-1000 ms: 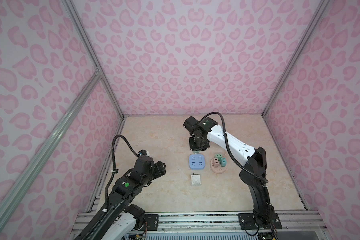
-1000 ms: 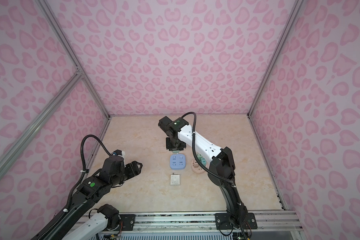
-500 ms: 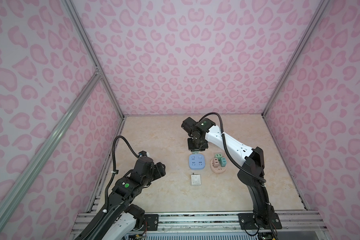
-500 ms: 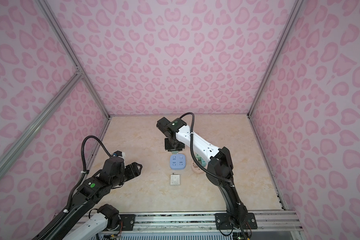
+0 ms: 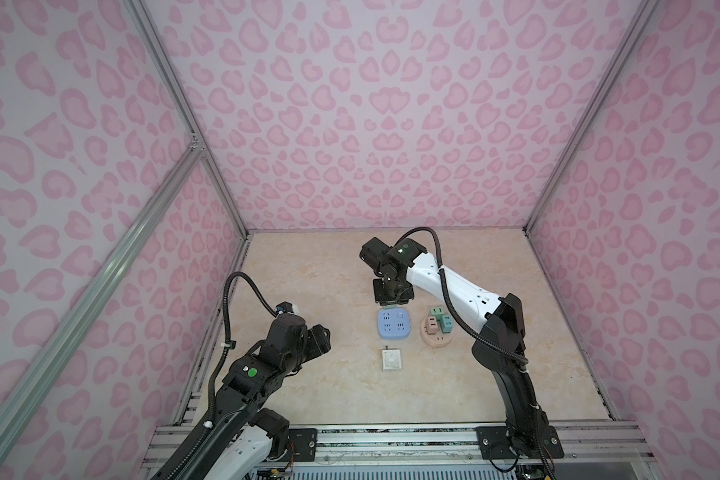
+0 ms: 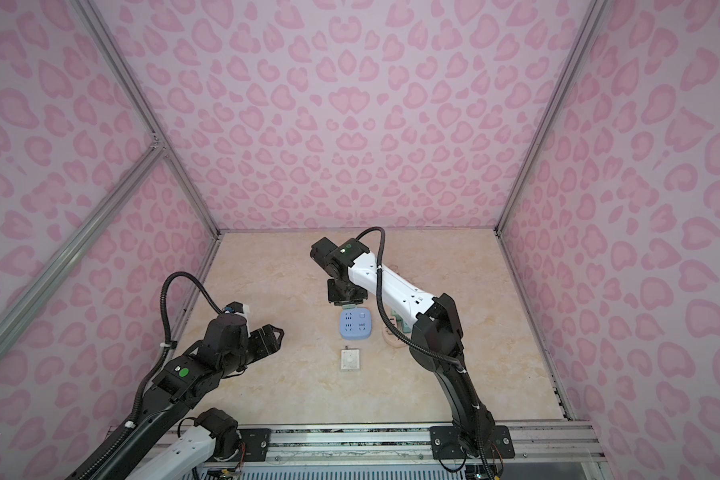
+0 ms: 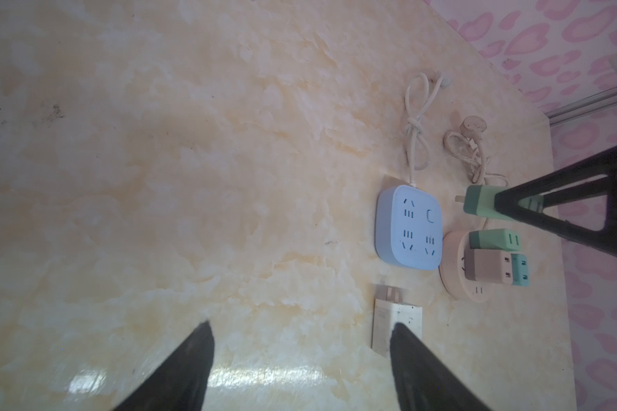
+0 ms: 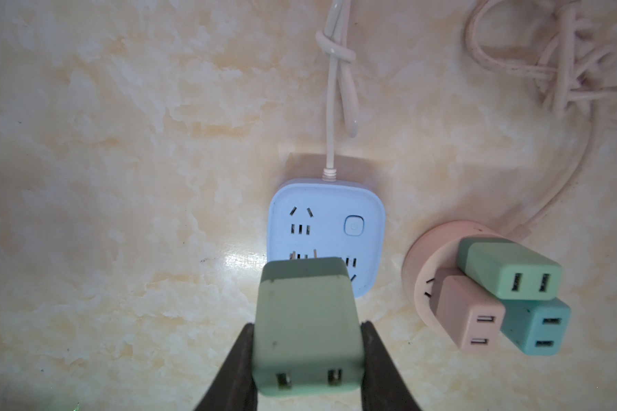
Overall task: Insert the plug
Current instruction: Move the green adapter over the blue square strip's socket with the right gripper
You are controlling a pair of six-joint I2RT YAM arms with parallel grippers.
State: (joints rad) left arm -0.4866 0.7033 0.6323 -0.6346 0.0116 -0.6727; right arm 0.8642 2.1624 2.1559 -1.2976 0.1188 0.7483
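My right gripper (image 8: pixel 307 324) is shut on a pale green plug (image 8: pixel 307 320), its prongs pointing down. The plug hangs over the near-left outlet of the square blue power strip (image 8: pixel 326 227) without touching it. In both top views the right gripper (image 5: pixel 393 297) (image 6: pixel 347 297) hovers just behind the blue strip (image 5: pixel 394 325) (image 6: pixel 355 324). The left wrist view shows the green plug (image 7: pixel 481 203) raised beside the strip (image 7: pixel 408 227). My left gripper (image 5: pixel 321 336) (image 7: pixel 300 324) is open and empty, well above the table left of the strip.
A round pink socket (image 5: pixel 435 341) right of the strip carries three plugged adapters. A white adapter (image 5: pixel 392 359) (image 7: pixel 382 329) lies in front of the strip. A knotted white cord (image 7: pixel 415 124) and a tangled pink cord (image 7: pixel 467 149) lie behind. Pink patterned walls enclose the table.
The right wrist has shifted slightly left with the plug still held. The left arm has not moved.
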